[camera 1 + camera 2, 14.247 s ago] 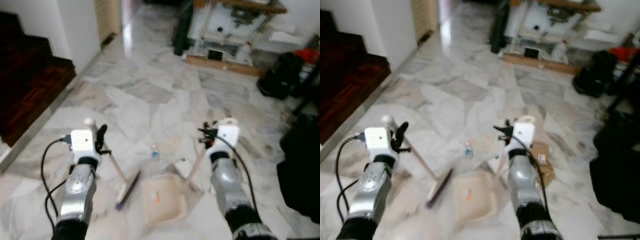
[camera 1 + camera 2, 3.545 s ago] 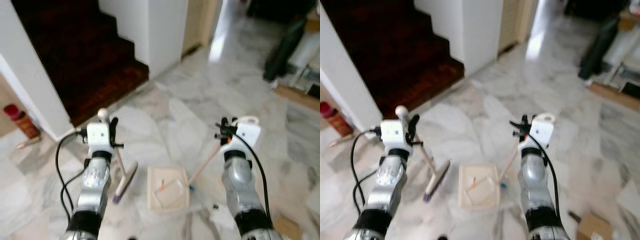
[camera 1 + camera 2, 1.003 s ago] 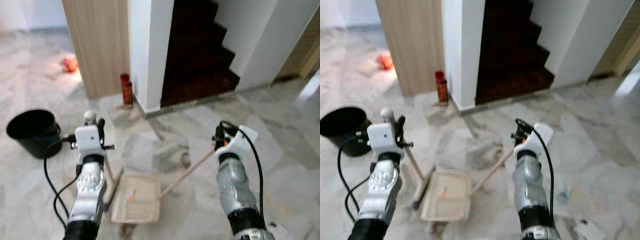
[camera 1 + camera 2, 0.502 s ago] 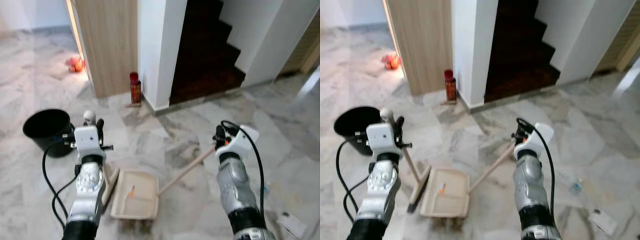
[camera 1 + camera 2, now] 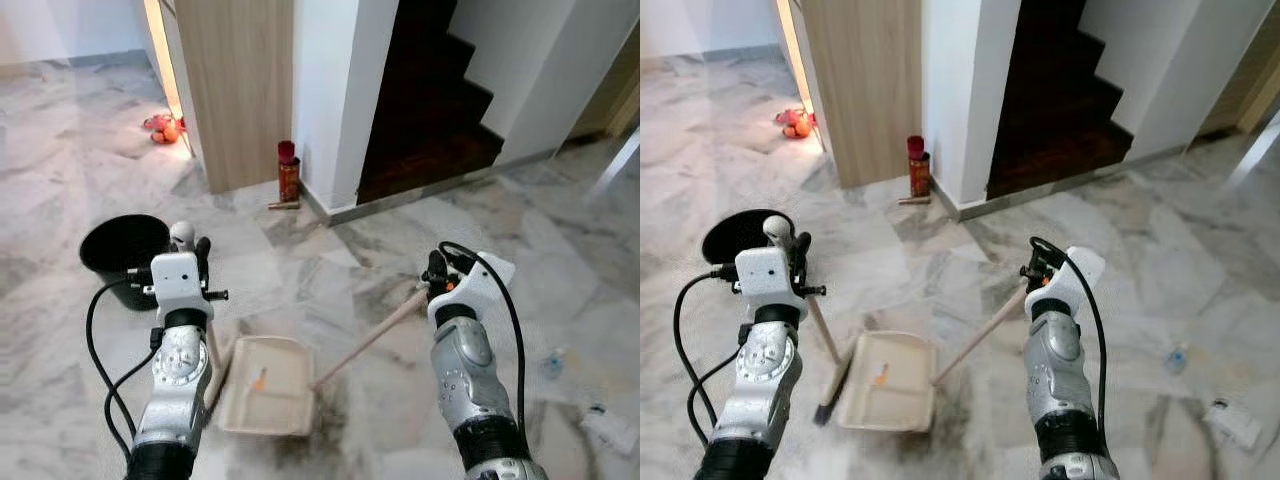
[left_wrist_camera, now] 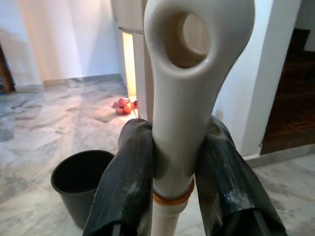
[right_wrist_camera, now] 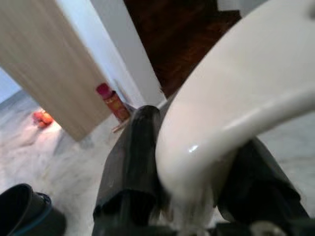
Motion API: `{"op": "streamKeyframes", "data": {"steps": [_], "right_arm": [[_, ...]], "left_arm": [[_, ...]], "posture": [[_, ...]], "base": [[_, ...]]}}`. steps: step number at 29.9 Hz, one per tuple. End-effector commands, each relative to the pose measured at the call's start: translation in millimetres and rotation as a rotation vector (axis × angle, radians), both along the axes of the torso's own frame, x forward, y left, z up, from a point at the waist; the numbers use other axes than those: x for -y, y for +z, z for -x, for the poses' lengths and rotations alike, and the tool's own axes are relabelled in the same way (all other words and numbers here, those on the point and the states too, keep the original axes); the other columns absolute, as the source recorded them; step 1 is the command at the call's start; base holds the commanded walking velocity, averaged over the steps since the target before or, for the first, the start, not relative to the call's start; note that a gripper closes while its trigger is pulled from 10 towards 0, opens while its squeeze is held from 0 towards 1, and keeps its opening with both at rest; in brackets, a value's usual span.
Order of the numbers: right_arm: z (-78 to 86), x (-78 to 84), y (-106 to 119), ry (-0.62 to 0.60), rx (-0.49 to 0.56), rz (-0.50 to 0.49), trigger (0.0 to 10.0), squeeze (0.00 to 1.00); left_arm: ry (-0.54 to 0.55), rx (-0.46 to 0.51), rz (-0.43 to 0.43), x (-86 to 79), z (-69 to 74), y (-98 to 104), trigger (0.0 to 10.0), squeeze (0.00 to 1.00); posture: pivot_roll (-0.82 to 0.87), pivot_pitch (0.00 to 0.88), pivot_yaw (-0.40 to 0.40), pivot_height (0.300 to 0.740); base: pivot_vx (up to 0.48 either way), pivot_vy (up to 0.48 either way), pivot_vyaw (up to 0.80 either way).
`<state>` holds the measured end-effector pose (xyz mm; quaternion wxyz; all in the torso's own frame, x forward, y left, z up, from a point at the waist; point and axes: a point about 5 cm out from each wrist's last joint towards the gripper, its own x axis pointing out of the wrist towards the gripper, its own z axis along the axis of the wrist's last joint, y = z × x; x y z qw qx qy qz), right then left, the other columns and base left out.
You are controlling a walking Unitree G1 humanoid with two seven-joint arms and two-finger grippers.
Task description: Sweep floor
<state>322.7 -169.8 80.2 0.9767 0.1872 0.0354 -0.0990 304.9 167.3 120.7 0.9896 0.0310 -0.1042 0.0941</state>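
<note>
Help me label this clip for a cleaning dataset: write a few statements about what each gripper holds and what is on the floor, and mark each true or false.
1. The left gripper is shut on the broom handle. True.
2. The right gripper hangs open. False: it is shut on the dustpan handle.
3. The dustpan lies on the marble floor between the two arms. True.
4. A black bucket stands on the robot's right. False: it stands on its left, beyond the left arm.
5. A red can stands by the white pillar near the stairs. True.
</note>
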Motion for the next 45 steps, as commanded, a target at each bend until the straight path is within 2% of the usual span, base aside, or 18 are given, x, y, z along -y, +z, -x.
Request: {"op": "streamKeyframes", "data": {"steps": [1, 11, 29, 45], "right_arm": [[-6.7, -2.5, 17.2, 0.007, 0.070, 0.016, 10.0, 0.00], [-4.9, -3.3, 15.8, 0.014, 0.065, 0.032, 10.0, 0.00], [-4.4, -2.4, 14.7, 0.014, 0.063, 0.035, 10.0, 0.00], [-4.0, -5.7, 13.8, 0.039, 0.060, 0.032, 10.0, 0.00]], "left_arm": [[-0.009, 0.040, -0.003, 2.0, -2.0, 9.8, 10.0, 0.00], [0.007, 0.037, -0.005, -0.1, -0.4, 9.8, 10.0, 0.00], [-0.006, 0.025, -0.019, 3.2, -0.8, 10.6, 10.0, 0.00], [0.002, 0.012, -0.025, 1.7, -0.5, 9.5, 10.0, 0.00]], "posture": [[0.07, 0.000, -0.058, 0.740], [0.07, 0.000, -0.062, 0.740], [0.07, 0.000, -0.057, 0.740], [0.07, 0.000, -0.052, 0.740]], "base": [[0.000, 0.368, 0.00], [0.000, 0.336, 0.22], [0.000, 0.000, 0.61], [0.060, 0.000, 0.00]]}}
